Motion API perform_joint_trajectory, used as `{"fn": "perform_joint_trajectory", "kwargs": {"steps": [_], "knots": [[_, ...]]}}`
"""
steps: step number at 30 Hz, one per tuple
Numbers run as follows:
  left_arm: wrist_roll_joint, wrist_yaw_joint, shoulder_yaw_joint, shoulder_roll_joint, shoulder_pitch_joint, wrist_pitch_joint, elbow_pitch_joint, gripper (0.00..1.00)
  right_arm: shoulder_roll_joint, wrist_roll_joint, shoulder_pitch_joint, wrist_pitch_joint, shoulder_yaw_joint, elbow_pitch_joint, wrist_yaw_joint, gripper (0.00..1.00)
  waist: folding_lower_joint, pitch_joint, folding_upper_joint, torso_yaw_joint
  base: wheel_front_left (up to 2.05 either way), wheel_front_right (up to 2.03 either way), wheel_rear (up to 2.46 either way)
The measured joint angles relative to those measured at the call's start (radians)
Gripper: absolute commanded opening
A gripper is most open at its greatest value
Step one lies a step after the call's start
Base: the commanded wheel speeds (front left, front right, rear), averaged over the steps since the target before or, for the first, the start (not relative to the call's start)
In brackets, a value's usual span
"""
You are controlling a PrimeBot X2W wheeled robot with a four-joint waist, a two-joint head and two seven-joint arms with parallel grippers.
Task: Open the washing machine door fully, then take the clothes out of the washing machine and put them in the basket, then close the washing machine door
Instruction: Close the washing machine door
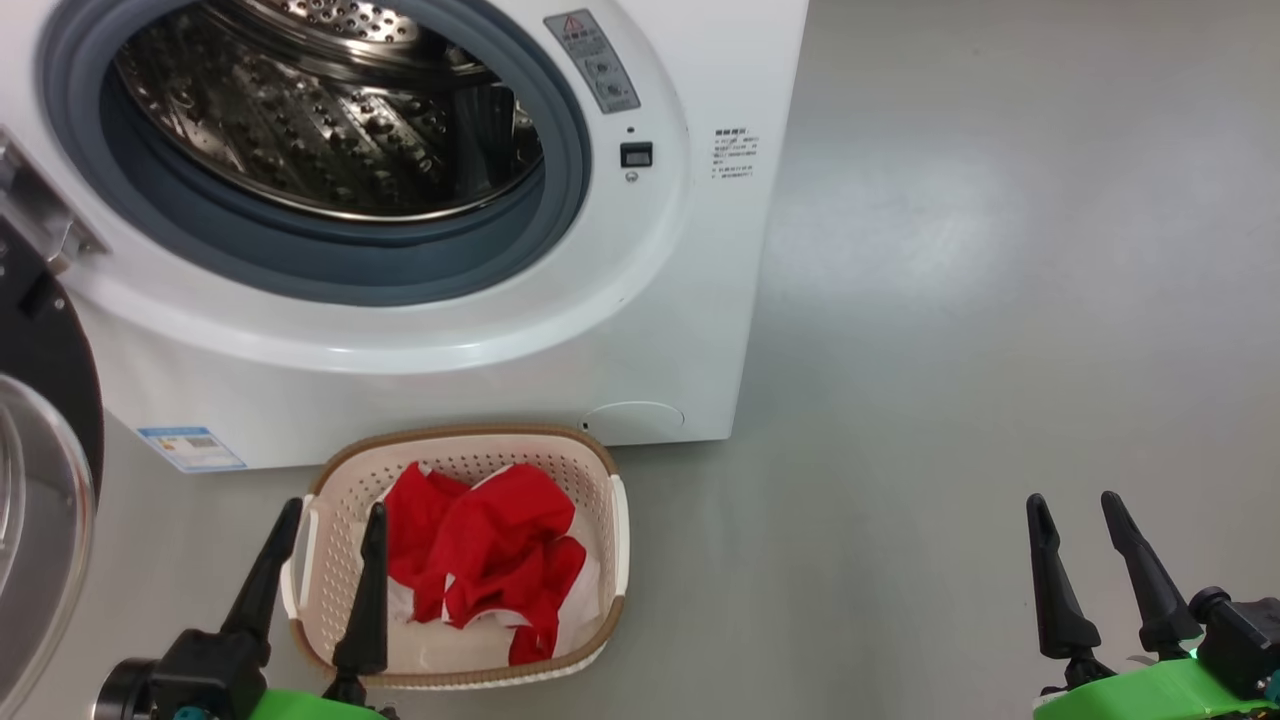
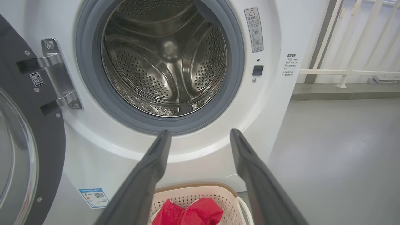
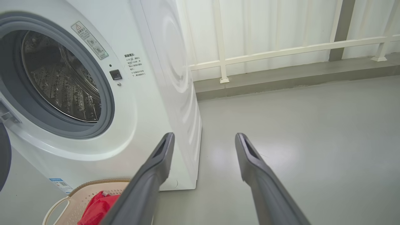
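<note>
Your left hand (image 1: pixel 334 510) is spread wide, both dark fingers well apart with nothing between them. In the head view it sits at the lower left, fingers pointing up across the left end of the basket (image 1: pixel 460 434). 1 finger crosses its left edge, the other its inside wall. Can't tell if either actually touches the plastic. Its wrist view looks between the 2 fingers straight at the washer (image 1: pixel 650 330) opening, with the basket's far rim low down between them.

Your right hand (image 1: pixel 1075 500) is just as wide open and holding nothing. It's at the lower right over bare grey floor (image 1: pixel 950 350), well apart from the basket and off to the right of the washer. Its wrist view has the washer's front corner behind 1 finger and a white railing (image 3: pixel 281 50) along the back.

The clothes (image 1: pixel 490 545) are in the basket. They're a crumpled red heap with white trim, mostly in the middle, with some pale bottom showing toward the near end. The basket sits on the floor right in front of the washer, far rim close under the white front panel. A blue label (image 1: pixel 190 448) is on the panel's lower left corner.

The door (image 1: pixel 50 360) is swung open to the left on its metal hinge (image 2: pixel 59 75), black rim and clear glass bowl at the left edge of the head view. A grey gasket (image 1: pixel 330 265) rings the opening, and what you can see of the drum (image 1: pixel 330 140) is bare perforated steel.
</note>
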State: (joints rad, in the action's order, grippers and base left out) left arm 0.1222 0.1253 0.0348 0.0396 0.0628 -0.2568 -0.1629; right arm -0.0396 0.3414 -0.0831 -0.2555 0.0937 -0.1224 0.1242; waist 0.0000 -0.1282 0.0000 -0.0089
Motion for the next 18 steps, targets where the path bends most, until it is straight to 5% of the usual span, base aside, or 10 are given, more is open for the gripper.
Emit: {"fn": "perform_joint_trajectory", "kwargs": {"steps": [18], "knots": [[0.001, 0.0, 0.001, 0.002, 0.003, 0.0, 0.004, 1.0, 0.002, 0.0, 0.001, 0.0, 0.002, 0.0, 0.0, 1.0, 0.0, -0.009, 0.0, 0.004, -0.32, 0.32, 0.0]]}}
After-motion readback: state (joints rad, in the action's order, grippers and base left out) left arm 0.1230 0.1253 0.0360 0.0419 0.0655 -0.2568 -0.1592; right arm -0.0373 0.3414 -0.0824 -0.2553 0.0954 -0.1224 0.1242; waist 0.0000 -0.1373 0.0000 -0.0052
